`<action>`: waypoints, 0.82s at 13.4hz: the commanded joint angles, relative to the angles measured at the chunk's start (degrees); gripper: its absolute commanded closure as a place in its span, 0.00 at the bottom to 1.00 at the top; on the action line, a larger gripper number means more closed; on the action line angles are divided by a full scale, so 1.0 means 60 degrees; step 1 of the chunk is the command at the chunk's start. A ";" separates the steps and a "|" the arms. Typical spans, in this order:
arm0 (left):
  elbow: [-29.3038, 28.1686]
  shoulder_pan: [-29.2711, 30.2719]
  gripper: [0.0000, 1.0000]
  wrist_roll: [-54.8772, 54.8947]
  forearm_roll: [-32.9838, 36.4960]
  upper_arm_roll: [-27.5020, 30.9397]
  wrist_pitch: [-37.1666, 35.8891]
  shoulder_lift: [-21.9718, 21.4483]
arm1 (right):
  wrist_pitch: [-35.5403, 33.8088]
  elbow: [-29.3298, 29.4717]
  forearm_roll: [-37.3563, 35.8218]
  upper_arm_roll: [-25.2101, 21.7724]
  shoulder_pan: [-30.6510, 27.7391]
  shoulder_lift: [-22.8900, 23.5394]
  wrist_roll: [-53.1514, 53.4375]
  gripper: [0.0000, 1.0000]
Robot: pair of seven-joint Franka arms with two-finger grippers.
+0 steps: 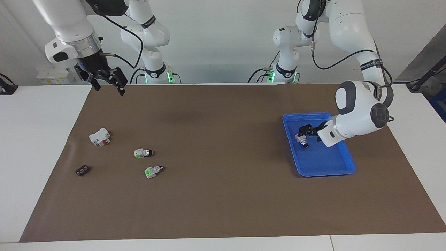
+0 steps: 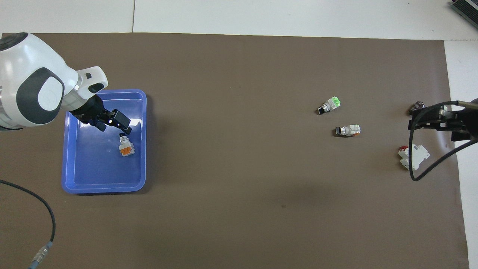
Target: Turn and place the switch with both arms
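Brown mat over a white table (image 1: 41, 157). Inside the blue tray (image 2: 74, 186), at the overhead view's left: the switch (image 2: 126, 145), orange block showing, lying on the tray floor. Just above it, the left gripper (image 2: 121, 129), fingers apart, arm bent low over the tray. Upper left of the facing view: right gripper (image 1: 108, 83) raised, fingers spread, waiting. Two green-block switches (image 1: 143, 152) and a white block (image 1: 99, 136) on the mat.

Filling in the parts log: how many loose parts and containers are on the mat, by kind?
Push-button switches: 3 – orange-block switch in the tray, two green-block switches
White block with red part: 1
Small dark part: 1
Blue tray: 1
Total: 6
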 commanded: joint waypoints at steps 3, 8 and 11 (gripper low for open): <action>-0.0204 -0.0411 0.01 0.0013 0.0509 0.0200 0.0304 -0.1293 | -0.0013 -0.0018 -0.0129 -0.0017 -0.0023 -0.0127 -0.1665 0.00; 0.0030 -0.1507 0.00 -0.0031 0.1052 0.1600 0.0129 -0.2654 | -0.0071 -0.0018 -0.0145 -0.0003 -0.0008 -0.0141 -0.1949 0.00; 0.0074 -0.1966 0.00 -0.0002 0.1067 0.2295 -0.0791 -0.3374 | -0.0086 -0.0018 -0.0100 0.0071 -0.0008 -0.0156 -0.1949 0.00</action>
